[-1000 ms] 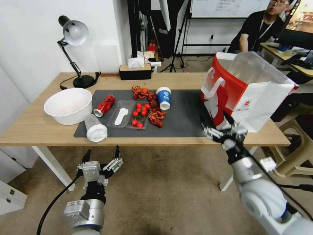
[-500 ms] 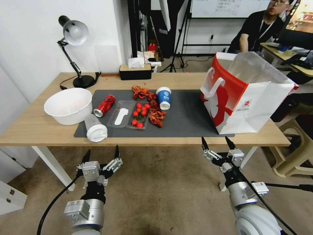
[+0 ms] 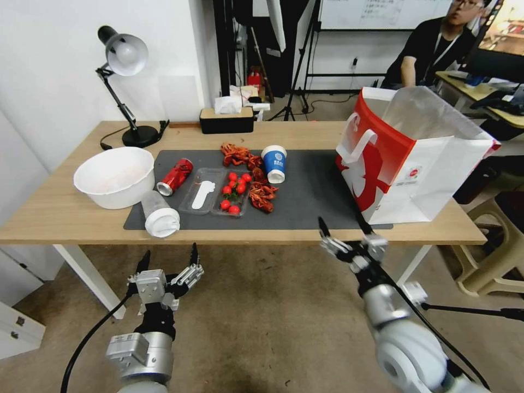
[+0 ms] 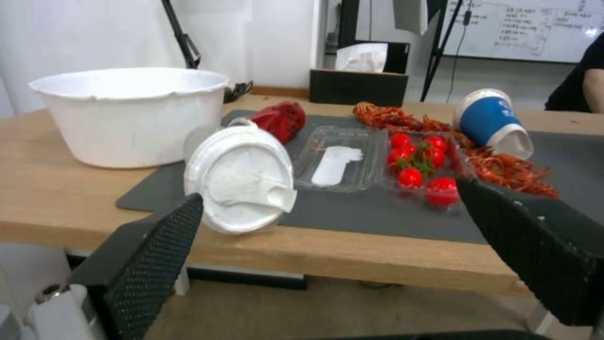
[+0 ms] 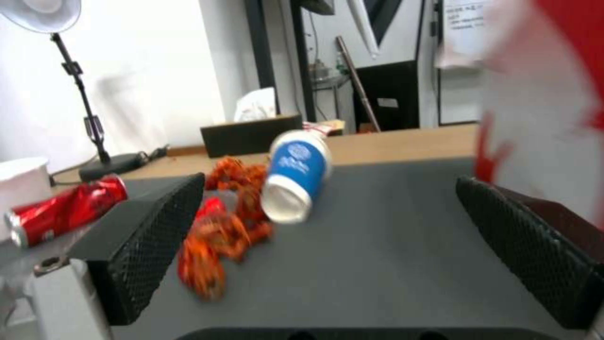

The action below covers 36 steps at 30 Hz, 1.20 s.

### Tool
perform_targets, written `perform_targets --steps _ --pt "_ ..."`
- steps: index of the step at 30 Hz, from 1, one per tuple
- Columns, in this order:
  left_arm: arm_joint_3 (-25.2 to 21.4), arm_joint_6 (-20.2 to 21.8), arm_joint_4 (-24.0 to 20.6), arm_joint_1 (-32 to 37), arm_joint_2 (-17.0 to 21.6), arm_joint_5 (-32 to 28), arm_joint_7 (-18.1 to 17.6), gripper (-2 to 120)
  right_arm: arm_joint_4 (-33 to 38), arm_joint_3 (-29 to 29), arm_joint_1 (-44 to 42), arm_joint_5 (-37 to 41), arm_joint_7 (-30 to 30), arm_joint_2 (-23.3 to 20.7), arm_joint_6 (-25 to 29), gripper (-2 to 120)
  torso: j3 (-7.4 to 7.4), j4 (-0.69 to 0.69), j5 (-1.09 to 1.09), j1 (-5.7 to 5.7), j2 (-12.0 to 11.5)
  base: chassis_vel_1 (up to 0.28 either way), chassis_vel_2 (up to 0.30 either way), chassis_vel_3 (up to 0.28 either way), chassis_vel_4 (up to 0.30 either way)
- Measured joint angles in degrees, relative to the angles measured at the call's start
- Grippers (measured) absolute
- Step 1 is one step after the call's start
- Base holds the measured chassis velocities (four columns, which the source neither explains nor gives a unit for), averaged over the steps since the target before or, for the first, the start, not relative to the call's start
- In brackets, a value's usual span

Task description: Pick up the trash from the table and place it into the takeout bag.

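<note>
- Left jaws (image 3: 168, 261) spread, below counter (image 3: 65, 207) edge, at 7 o'clock.
- Right jaws (image 3: 343, 229) spread, at 5 o'clock, near bag (image 3: 409, 158).
- Can (image 3: 176, 176), cups (image 3: 274, 162) on mat (image 3: 311, 196).

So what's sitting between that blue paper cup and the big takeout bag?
Nothing: in the head view, only bare dark mat lies between the blue paper cup and the takeout bag.
</note>
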Motion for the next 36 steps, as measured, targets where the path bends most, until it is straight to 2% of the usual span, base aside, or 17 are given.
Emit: perform_targets --steps 3,7,9,10,13,16,36 --pt "0.11 -0.01 -0.11 0.07 0.00 0.15 0.07 100 -3.22 -5.60 10.21 1.69 3.08 1.36 -3.07 100 0.00 0.03 -0.02 0.01 0.00 0.000 0.000 0.000 0.000" --pt "0.14 -0.02 -0.14 0.08 0.00 0.17 0.08 100 -6.01 -9.20 16.31 2.80 4.77 2.51 -5.15 100 0.00 0.01 -0.03 0.01 0.00 0.000 0.000 0.000 0.000" --pt "0.04 -0.08 -0.14 0.02 0.00 0.14 0.09 100 -10.49 -13.19 23.51 4.92 7.27 3.97 -8.26 100 0.00 0.00 -0.02 0.00 0.00 0.000 0.000 0.000 0.000" --pt "0.04 -0.08 -0.14 0.02 0.00 0.14 0.09 100 -10.49 -13.19 23.51 4.92 7.27 3.97 -8.26 100 0.00 0.00 -0.02 0.00 0.00 0.000 0.000 0.000 0.000" --pt "-0.40 -0.33 -0.13 -0.21 0.00 0.06 0.09 100 -17.53 -16.74 31.78 6.79 10.34 6.57 -11.60 100 0.01 0.02 -0.04 0.01 0.00 0.000 0.000 0.000 0.000" --pt "-0.55 -0.33 0.10 -0.46 0.00 -0.08 0.09 100 -21.32 -18.47 35.33 6.90 12.23 8.25 -13.36 100 0.01 0.02 -0.02 0.01 0.00 0.000 0.000 0.000 0.000" --pt "-0.79 -0.34 0.39 -0.68 0.00 -0.24 0.09 100 -25.75 -20.72 39.32 8.88 15.78 10.35 -17.42 100 0.01 0.00 -0.04 0.01 0.00 0.000 0.000 0.000 0.000"
